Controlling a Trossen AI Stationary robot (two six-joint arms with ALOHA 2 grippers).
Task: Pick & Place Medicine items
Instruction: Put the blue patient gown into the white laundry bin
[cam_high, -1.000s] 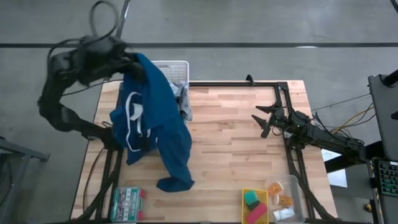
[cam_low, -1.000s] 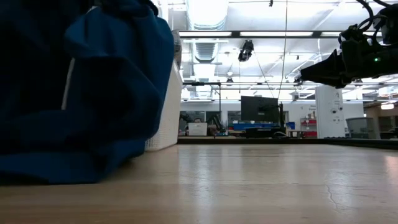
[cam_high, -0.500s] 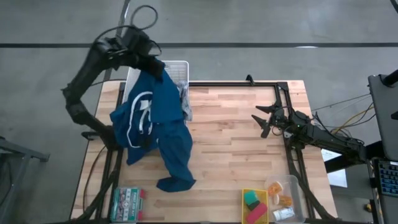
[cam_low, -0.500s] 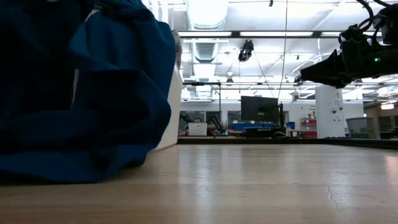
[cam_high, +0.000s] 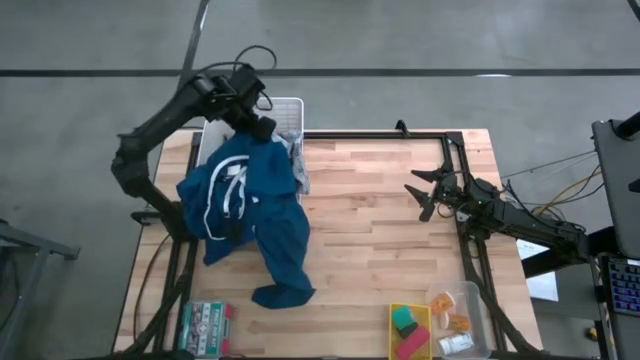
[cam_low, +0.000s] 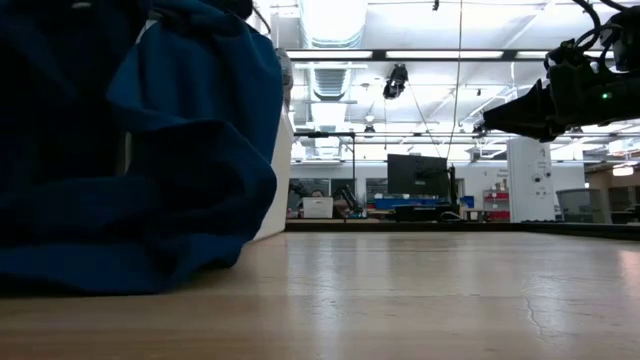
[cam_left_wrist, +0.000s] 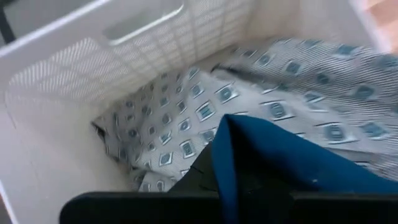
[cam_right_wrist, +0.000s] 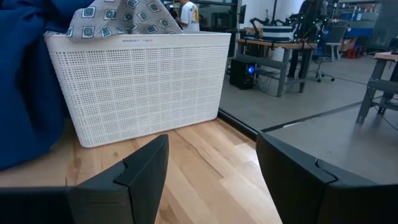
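Fingers of the left gripper (cam_high: 262, 128), pinching the blue garment (cam_high: 250, 200), have swung over the white basket (cam_high: 285, 108); medicine items (cam_high: 455, 325) stay untouched at the worktop's (cam_high: 370, 230) near right corner. Right wrist view: right gripper (cam_right_wrist: 211, 171) gapes, empty.

Blue garment (cam_high: 245, 205) draped from white basket (cam_high: 285, 108) (patterned cloth (cam_left_wrist: 280, 99) inside), green-and-white box (cam_high: 205, 327)

basket (cam_high: 285, 110) mostly hidden by blue garment (cam_high: 245, 215), medicine items (cam_high: 455, 325) too small to tell
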